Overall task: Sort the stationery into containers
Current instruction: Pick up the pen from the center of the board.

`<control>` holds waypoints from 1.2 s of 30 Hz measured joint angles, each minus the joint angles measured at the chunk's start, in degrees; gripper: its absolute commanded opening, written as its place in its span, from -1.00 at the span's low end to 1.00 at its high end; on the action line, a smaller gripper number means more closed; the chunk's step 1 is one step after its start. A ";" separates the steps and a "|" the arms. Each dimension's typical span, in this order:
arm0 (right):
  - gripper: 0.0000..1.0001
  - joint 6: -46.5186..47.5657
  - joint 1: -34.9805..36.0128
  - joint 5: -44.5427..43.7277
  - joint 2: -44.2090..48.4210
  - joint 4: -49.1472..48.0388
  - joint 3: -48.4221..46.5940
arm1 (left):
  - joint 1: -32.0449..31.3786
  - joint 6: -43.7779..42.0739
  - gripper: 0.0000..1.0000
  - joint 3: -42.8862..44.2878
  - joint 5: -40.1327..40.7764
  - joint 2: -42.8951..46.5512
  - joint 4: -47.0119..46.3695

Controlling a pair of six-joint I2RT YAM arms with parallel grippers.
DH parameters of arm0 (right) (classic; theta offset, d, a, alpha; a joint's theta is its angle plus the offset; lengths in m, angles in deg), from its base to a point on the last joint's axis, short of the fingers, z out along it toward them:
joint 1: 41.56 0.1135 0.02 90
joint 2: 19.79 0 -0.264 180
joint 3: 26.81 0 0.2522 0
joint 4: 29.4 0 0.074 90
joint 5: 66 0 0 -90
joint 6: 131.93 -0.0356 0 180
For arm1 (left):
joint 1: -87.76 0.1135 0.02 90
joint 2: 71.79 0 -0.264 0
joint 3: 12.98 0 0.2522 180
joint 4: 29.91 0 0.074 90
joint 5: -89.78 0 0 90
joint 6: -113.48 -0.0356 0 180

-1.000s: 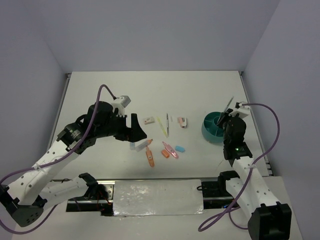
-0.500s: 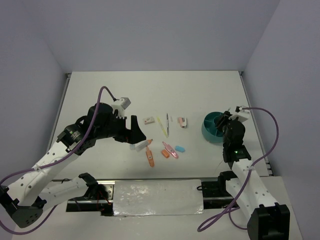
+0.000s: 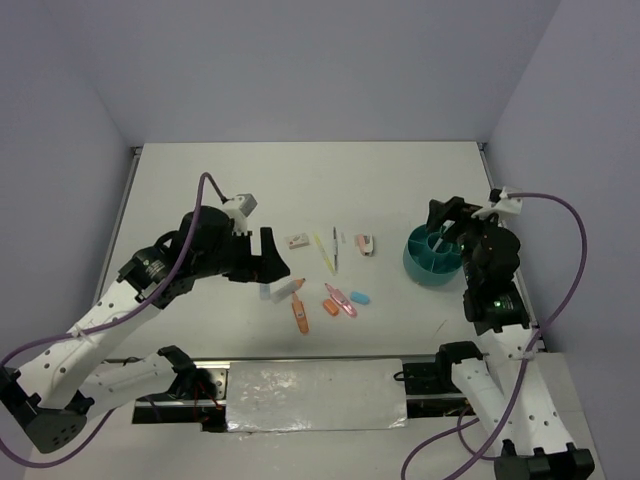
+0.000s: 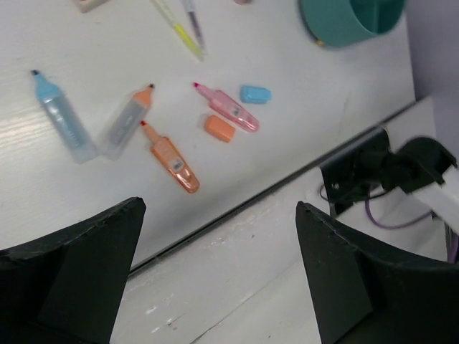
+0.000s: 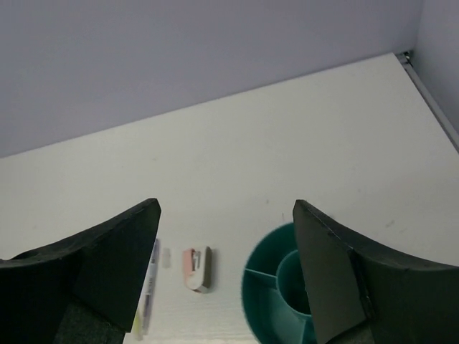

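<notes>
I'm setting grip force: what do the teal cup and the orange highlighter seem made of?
Teal cup: likely moulded plastic, one even colour, smooth matte wall, thin inner dividers. Orange highlighter: probably plastic too, evenly coloured smooth body with a small label; finish too small to judge.

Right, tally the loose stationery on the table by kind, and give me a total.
Stubby plastic highlighters: 4 (light blue highlighter, grey orange-tipped highlighter, orange highlighter, pink highlighter)
Thin pens: 2 (yellow pen, grey pen)
Small caps or erasers: 2 (blue piece, orange piece)
Small pink-white items: 2
Small clear pieces: 1
Total: 11
</notes>
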 measured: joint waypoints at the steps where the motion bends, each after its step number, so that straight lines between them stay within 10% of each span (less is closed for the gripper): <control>1: 0.65 0.00 0.46 0.83 -0.81 1.84 -2.89 | 0.00 0.83 0.99 0.50 2.05 -0.44 1.14; 9: 0.45 0.63 12.72 2.12 -18.58 18.51 -23.65 | 1.62 8.20 0.99 4.15 14.84 -3.32 9.49; 14: -0.22 -1.01 21.66 2.29 -33.09 25.35 -26.27 | 2.99 10.56 0.99 4.15 17.18 -3.30 11.72; 36: -0.17 -11.89 31.82 -3.23 -74.90 28.52 -41.70 | 4.09 10.10 0.99 2.54 13.38 -3.23 11.61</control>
